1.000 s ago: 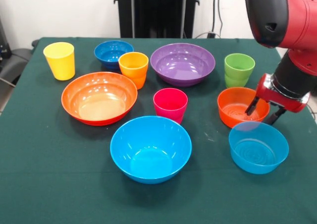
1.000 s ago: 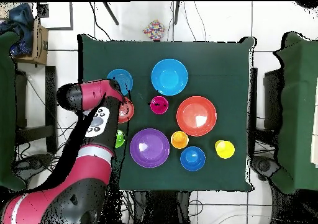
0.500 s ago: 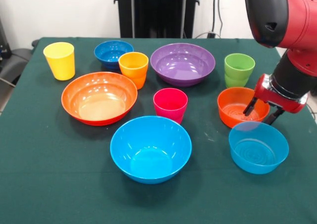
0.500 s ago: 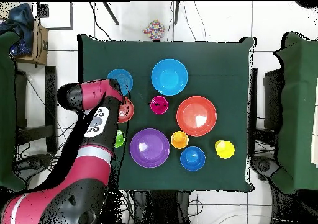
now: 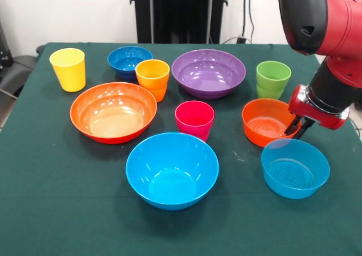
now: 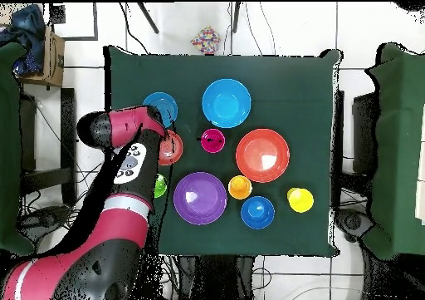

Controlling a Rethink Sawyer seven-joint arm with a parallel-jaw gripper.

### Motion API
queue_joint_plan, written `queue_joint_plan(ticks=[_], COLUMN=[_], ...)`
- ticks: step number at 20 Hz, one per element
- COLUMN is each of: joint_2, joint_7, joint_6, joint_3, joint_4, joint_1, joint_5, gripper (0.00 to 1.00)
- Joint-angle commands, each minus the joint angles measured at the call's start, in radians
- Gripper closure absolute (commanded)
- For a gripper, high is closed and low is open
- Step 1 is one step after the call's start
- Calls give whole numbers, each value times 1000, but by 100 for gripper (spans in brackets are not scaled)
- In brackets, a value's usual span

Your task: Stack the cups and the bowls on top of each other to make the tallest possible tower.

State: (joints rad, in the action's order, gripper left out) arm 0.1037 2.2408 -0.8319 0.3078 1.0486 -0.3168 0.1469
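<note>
My gripper (image 5: 296, 128) is shut on the near right rim of the small orange bowl (image 5: 264, 123), which stands on the table. The small light-blue bowl (image 5: 294, 169) sits just in front of it. The green cup (image 5: 273, 79) stands right behind the small orange bowl. The pink cup (image 5: 194, 119), large light-blue bowl (image 5: 172, 170), large orange bowl (image 5: 113, 112), purple bowl (image 5: 208, 72), orange cup (image 5: 153, 79), dark-blue bowl (image 5: 129, 60) and yellow cup (image 5: 68, 69) stand apart, none stacked. In the overhead view the arm (image 6: 124, 147) covers the gripper and part of the small orange bowl (image 6: 173, 147).
All pieces stand on a dark green tablecloth (image 5: 68, 199). A black stand (image 5: 180, 12) rises behind the table's far edge. The overhead view shows chairs (image 6: 397, 147) at both sides of the table.
The fingers have closed on the small orange bowl's rim, and the bowl has slid a little to the left in the front view.
</note>
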Motion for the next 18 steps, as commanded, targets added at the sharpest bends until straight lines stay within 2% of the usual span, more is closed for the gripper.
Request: queue_joint_plan(ticks=[1, 8, 14, 18], joint_2=[-10, -6, -3, 46], joint_7=[109, 115, 133, 108], joint_6=[56, 56, 104, 81], joint_3=[-63, -66, -68, -85], joint_4=[56, 59, 59, 96], joint_1=[21, 24, 25, 40], joint_5=[-16, -10, -3, 9], gripper=[100, 100, 100, 100])
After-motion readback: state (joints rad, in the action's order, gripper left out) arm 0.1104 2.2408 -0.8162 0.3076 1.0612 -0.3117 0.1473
